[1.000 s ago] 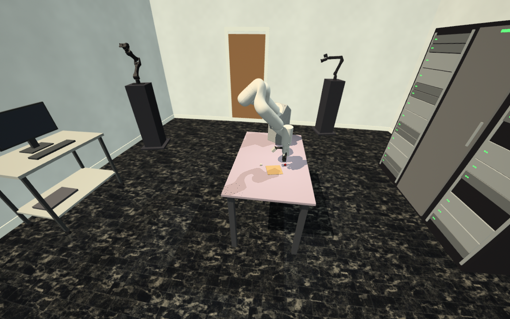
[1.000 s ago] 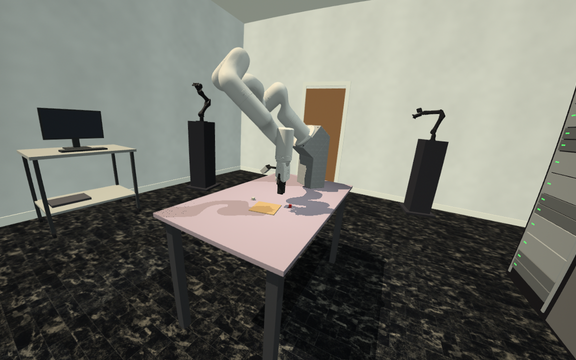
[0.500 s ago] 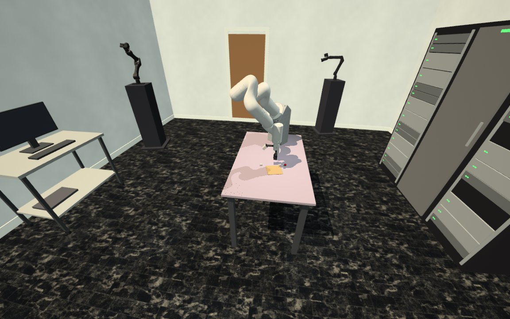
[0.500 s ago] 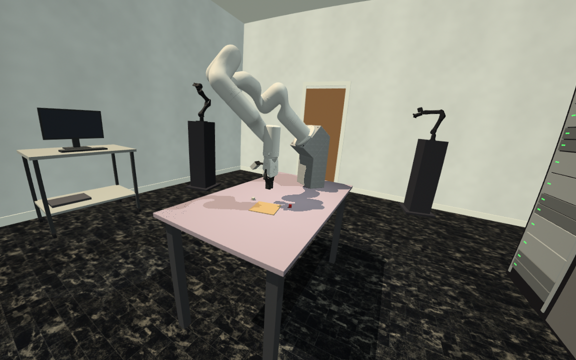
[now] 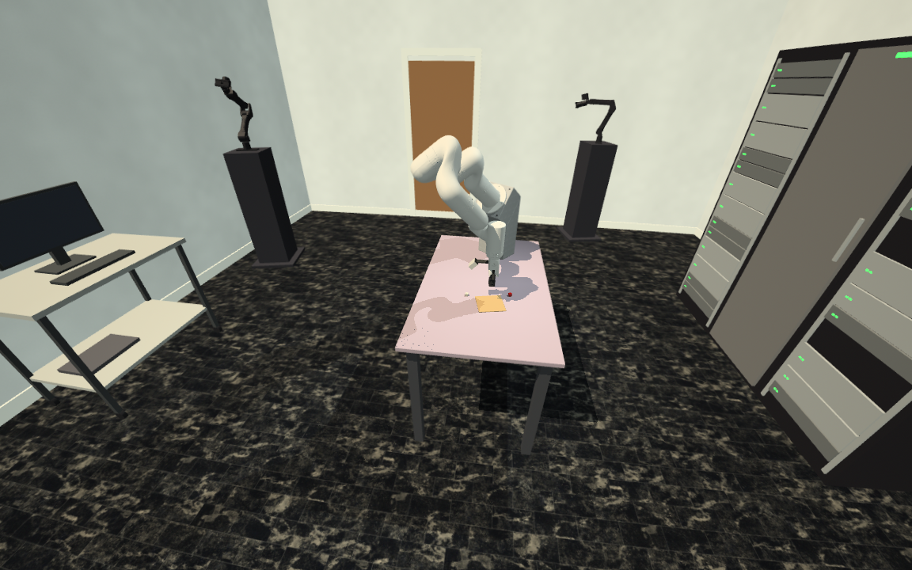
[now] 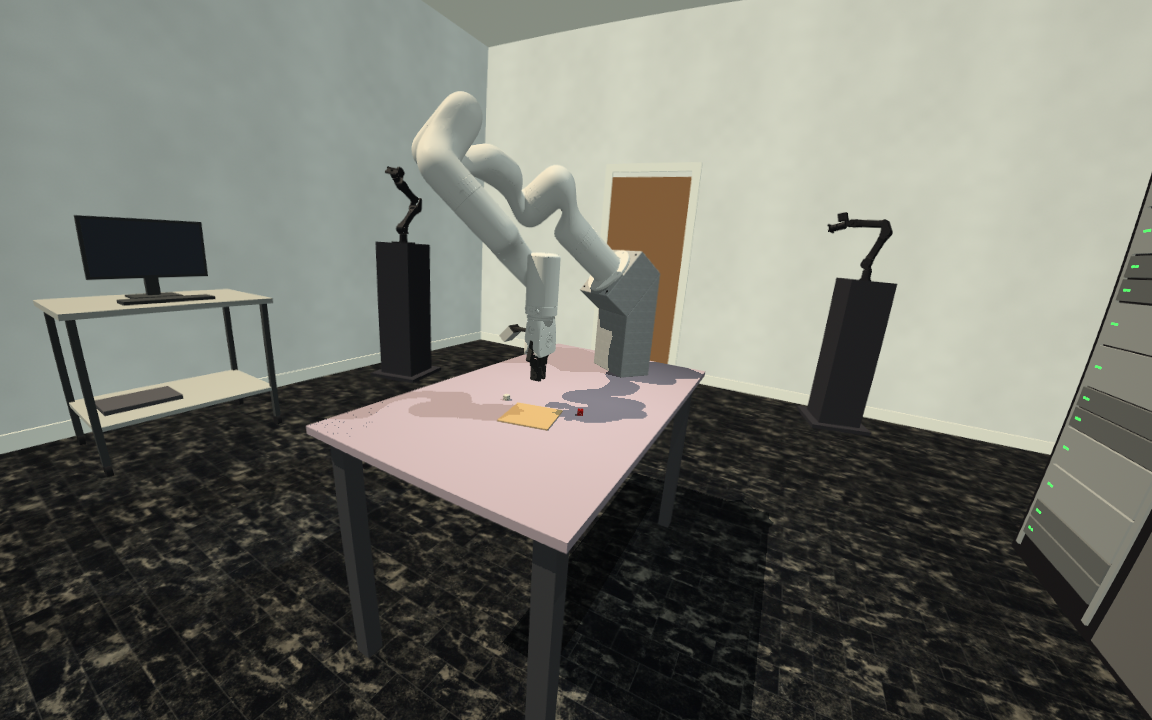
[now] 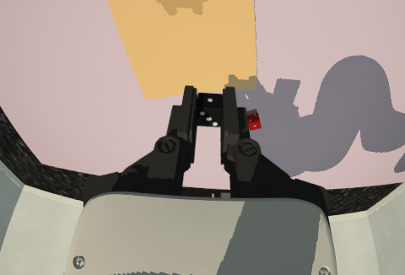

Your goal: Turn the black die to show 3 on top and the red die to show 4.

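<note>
My gripper is shut on the black die and holds it above the table behind the mat. In the wrist view the black die shows one pip on the part nearer the fingertips and three below it. The yellow mat lies flat. The red die lies on the table off the mat, right of my right finger in the wrist view; its upper number is too small to tell. The white die lies off the mat's other side, its number unreadable.
The pink table carries the dice and mat. The arm's grey base stands at its back. Shadows of the arm fall around the red die and over part of the mat.
</note>
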You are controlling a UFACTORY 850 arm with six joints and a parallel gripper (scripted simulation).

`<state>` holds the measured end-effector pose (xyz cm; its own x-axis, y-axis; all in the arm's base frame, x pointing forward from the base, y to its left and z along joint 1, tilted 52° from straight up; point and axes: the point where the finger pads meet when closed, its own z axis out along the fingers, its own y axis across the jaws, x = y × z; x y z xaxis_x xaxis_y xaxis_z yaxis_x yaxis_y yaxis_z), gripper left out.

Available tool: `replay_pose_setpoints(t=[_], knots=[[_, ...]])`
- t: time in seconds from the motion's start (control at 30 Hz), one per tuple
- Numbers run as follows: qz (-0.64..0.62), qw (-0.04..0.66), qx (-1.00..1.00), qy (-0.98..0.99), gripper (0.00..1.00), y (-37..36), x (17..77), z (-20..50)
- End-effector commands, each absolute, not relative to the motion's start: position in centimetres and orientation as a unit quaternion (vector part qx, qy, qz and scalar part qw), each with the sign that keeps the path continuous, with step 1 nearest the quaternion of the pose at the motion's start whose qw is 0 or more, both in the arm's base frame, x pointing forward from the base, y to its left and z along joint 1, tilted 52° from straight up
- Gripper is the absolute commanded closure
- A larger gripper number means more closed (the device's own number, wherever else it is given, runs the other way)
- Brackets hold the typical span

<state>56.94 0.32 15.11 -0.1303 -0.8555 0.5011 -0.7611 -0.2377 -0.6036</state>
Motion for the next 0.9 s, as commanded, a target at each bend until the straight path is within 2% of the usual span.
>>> replay_pose_setpoints(t=[0.0, 0.87], knots=[[-0.432, 0.055, -0.657, 0.615, 0.89, -0.2, 57.7, 14.4], [-0.432, 0.055, -0.657, 0.615, 0.89, -3.9, 62.7, 9.7]])
